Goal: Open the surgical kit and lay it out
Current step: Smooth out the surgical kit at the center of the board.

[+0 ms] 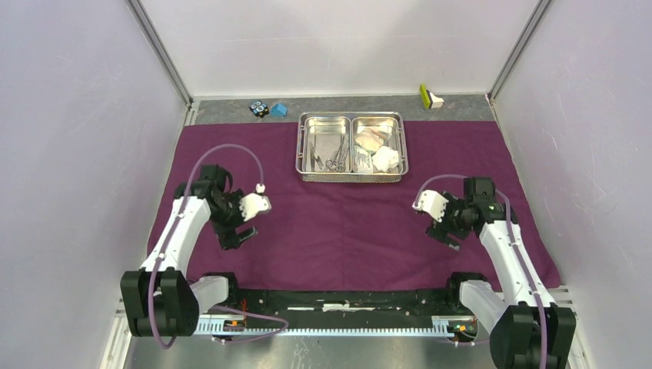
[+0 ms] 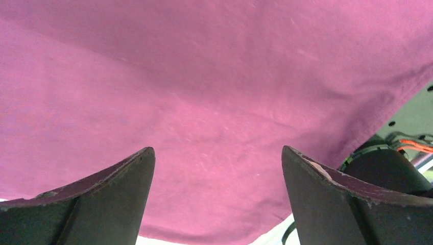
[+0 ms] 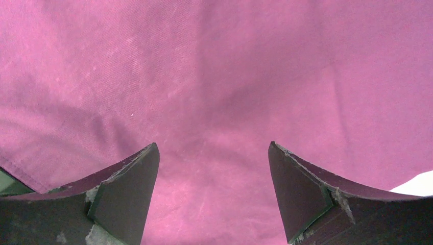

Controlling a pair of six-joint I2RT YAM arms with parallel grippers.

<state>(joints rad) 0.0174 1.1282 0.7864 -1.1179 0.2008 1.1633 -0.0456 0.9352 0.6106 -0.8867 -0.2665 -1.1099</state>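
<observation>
From my station I see the purple cloth wrap (image 1: 346, 223) spread flat over most of the table, its far edge just short of the back wall. The steel tray (image 1: 351, 179) sits on the cloth near that far edge, about centred between the two arms. Its left compartment holds the slim metal forceps (image 1: 336, 159) and other thin instruments that I cannot tell apart from here. Its right compartment holds the white gauze wads (image 1: 386, 158) and some pale packaging behind them. The left gripper (image 1: 244, 234) hangs over the near left part of the cloth, well apart from the tray. Its fingers (image 2: 102, 199) are spread wide with only bare fabric between them, gripping nothing. The right gripper (image 1: 446, 237) mirrors it over the near right part of the cloth, its jaws also parted and empty, and its wrist view shows plain purple weave with a soft crease. Beyond the cloth, on the grey strip by the back wall, lie a small blue block (image 1: 279, 110) and, just beside it, a black-and-blue object (image 1: 259, 108).
</observation>
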